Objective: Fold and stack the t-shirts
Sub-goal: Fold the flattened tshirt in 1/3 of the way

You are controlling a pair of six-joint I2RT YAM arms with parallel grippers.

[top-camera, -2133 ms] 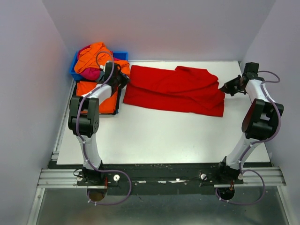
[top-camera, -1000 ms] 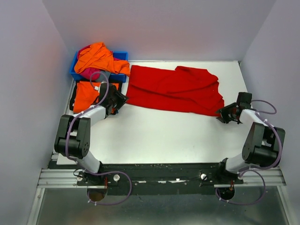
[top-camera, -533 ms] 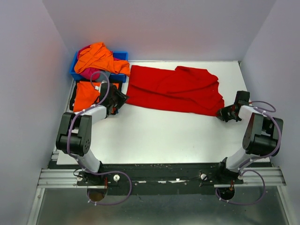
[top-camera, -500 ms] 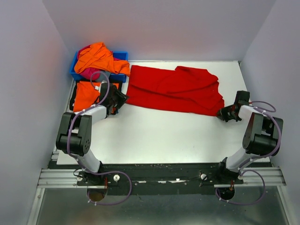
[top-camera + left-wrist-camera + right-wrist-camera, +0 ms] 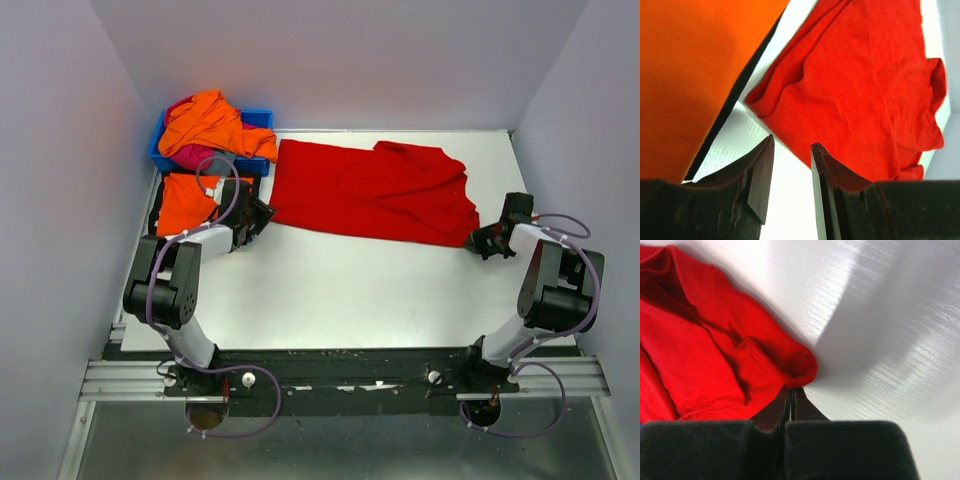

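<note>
On the white table (image 5: 330, 280), the red t-shirt (image 5: 375, 195) lies spread out and rumpled across the far centre, its long side running left to right.

1. Right gripper (image 5: 790, 399): positioned at the near right corner of the red t-shirt. The jaws are fully closed, with their inner faces pressed together. The tips meet the rolled hem of the cloth. It cannot be determined whether any cloth is pinched between them.

2. Left gripper (image 5: 791, 172): positioned at the near left corner of the red t-shirt. The jaws stand partly apart with bare table showing in the gap. Nothing is held. The cloth corner lies just beyond the fingers (image 5: 760, 175), not between them.

3. Folded orange t-shirt (image 5: 185, 203): lies flat on a black mat (image 5: 732, 102) at the left edge of the table, beside the left gripper.

4. Blue bin (image 5: 258, 118): stands at the far left corner. It contains a crumpled orange t-shirt (image 5: 210, 120) on top of a magenta t-shirt (image 5: 195, 156).
</note>
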